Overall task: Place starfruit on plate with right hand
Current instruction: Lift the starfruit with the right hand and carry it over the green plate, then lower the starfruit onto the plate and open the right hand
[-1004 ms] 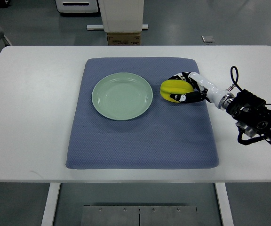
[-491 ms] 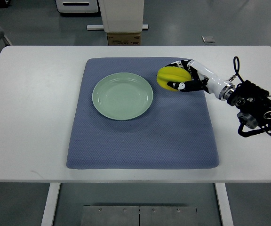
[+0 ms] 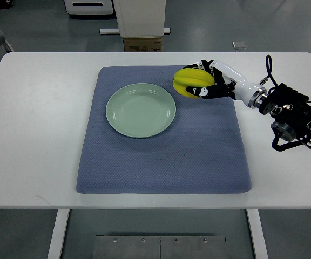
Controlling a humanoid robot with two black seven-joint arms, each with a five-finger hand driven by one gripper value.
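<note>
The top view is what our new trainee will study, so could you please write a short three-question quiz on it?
1. True or false: the starfruit already rests on the plate.
2. Multiple choice: what lies directly under the plate? A) the bare white table B) the blue mat C) a cardboard box
3. Fill in: the starfruit is held in the fingers of the ____ hand.

Key:
1. False; it is held just beyond the plate's upper right rim.
2. B.
3. Right; its arm enters from the picture's right edge.
</note>
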